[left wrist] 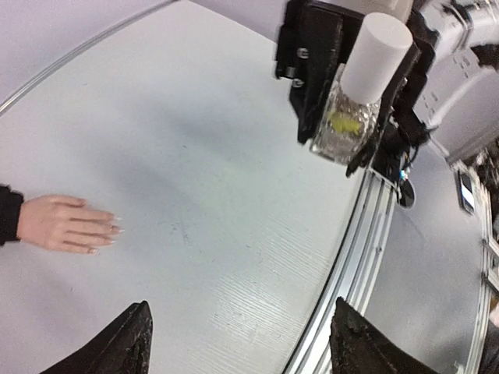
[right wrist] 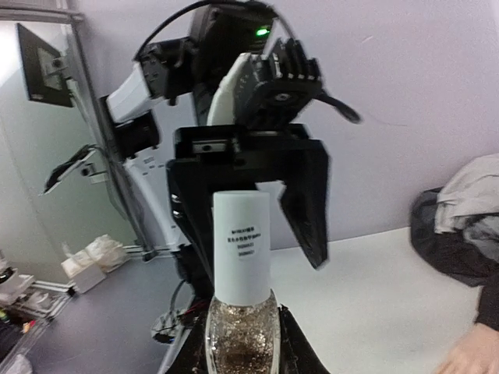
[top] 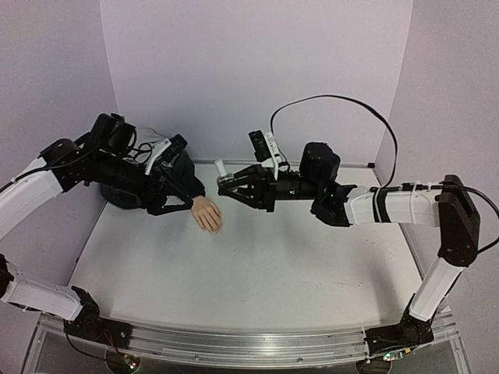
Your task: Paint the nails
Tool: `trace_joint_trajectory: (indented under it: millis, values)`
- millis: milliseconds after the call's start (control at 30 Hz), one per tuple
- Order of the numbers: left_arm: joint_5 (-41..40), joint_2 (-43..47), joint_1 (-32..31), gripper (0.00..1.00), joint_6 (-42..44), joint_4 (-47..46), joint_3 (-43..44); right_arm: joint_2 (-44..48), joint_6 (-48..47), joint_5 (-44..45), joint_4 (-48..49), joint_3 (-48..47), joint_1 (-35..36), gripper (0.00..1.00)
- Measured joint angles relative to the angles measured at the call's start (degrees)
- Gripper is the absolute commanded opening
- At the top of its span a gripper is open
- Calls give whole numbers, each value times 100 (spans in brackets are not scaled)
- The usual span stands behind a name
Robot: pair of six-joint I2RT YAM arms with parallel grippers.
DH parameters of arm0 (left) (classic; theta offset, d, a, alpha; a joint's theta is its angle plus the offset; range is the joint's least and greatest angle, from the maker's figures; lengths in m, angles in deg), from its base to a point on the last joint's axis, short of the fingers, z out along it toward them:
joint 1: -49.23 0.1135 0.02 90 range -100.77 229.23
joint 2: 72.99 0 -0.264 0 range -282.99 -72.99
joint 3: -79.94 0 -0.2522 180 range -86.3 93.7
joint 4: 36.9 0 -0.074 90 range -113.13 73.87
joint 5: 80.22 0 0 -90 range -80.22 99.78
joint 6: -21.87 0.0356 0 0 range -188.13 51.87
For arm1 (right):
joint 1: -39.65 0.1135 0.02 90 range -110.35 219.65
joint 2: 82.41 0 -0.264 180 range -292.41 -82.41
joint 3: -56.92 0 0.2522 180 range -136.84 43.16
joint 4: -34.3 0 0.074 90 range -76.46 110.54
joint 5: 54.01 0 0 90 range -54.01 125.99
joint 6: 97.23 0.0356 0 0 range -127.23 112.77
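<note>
The pale mannequin hand (top: 208,213) lies flat on the white table, coming out of a dark sleeve (top: 181,181). Its nails (left wrist: 115,230) show as tiny pale tips in the left wrist view. My right gripper (top: 228,185) is shut on a small clear glitter bottle (right wrist: 242,331) with a white cap (right wrist: 242,245), held in the air just right of the hand. My left gripper (top: 176,201) is open and empty over the sleeve, facing the bottle (left wrist: 345,125). Its fingers (right wrist: 306,204) stand wide behind the cap in the right wrist view.
A dark jacket with pale cloth (top: 148,175) is heaped at the back left by the wall. The table's metal front rail (top: 249,347) runs along the near edge. Purple walls close in the back and both sides.
</note>
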Motion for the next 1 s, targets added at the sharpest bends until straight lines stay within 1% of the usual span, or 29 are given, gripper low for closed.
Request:
trace_joint_trajectory:
  millis: [67, 167, 200, 267, 333, 367, 467, 567, 700, 867, 1000]
  values:
    - [-225, 374, 179, 96, -291, -168, -190, 212, -389, 741, -310, 81, 0, 0]
    - [-535, 776, 297, 97, -833, -417, -315, 350, -879, 2031, -715, 92, 81, 0]
    - [-599, 844, 297, 97, -1104, -546, -323, 358, -1075, 2708, -857, 87, 175, 0]
    - [-754, 918, 293, 96, -1727, -977, -398, 341, -1456, 4153, -1088, 87, 514, 0]
    - [-933, 925, 293, 94, -2330, -1386, -518, 236, -1757, 5340, -1268, -7, 933, 0]
    - [-1034, 918, 293, 92, -2632, -1604, -608, 146, -1891, 5847, -1314, -98, 1113, 0]
    - [-1220, 911, 293, 88, -3407, -2177, -933, -140, -2232, 6887, -1327, -374, 1534, 0]
    - [-1272, 796, 291, 87, -3906, -2599, -1126, -389, -2531, 7558, -1340, -625, 1757, 0]
    - [-1292, 643, 225, 85, -4138, -2968, -1163, -610, -2782, 7978, -1355, -846, 1851, 0]
    - [-1419, 603, 4, 73, -4203, -3289, -1178, -699, -2905, 8100, -1401, -946, 1902, 0]
    - [-1473, 444, -55, 63, -4214, -3442, -1178, -728, -2927, 8102, -1412, -1012, 1917, 0]
